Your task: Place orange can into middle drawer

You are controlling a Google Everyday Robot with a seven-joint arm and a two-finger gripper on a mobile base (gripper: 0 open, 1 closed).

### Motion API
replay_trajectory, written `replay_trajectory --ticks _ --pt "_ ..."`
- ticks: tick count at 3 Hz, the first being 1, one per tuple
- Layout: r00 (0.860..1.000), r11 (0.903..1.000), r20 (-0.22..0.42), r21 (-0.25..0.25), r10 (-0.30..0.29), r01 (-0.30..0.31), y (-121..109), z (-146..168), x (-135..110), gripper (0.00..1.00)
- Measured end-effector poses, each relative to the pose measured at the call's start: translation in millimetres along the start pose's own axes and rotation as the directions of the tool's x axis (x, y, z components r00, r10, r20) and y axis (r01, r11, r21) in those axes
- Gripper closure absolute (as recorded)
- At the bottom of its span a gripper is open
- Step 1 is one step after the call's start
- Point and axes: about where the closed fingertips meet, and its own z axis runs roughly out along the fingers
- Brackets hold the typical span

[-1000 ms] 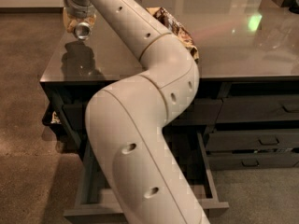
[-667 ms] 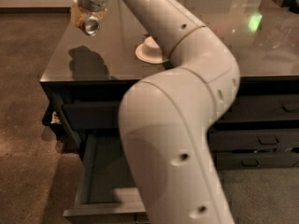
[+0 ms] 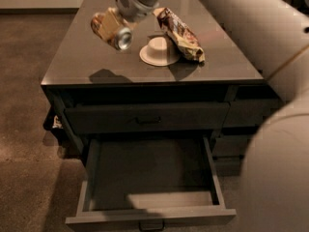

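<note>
Above and just left of the white bowl, the gripper hangs over the cabinet top, with its fingers clamped on the orange can. The can is held clear of the surface, as its shadow in front of and left of the bowl shows. It is tilted, with one silver end turned down and forward. This tilt probably results from a side grasp on the can body, which leaves both ends free for release. A brown snack bag lies against the right side of the bowl, apart from the can. Below and in front of the bowl, the middle drawer stands pulled out with its floor exposed, ready to receive the can. A closed drawer front sits between the bowl and the open drawer. The placing step is judged not yet done: the can must travel forward of the bowl, past the cabinet edge, and then down.
</note>
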Motion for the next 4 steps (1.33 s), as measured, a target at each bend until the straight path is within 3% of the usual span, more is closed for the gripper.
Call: replay_trajectory --ticks 1,3,4 --pt "0.998 0.9998 -0.059 0.002 0.018 -0.018 -10 10 36 1.00" --pt "0.998 0.9997 -0.060 -0.023 -0.001 0.000 -9 17 30 1.00" --pt "0.997 0.9935 -0.013 -0.086 -0.076 0.074 11 0 40 1.00"
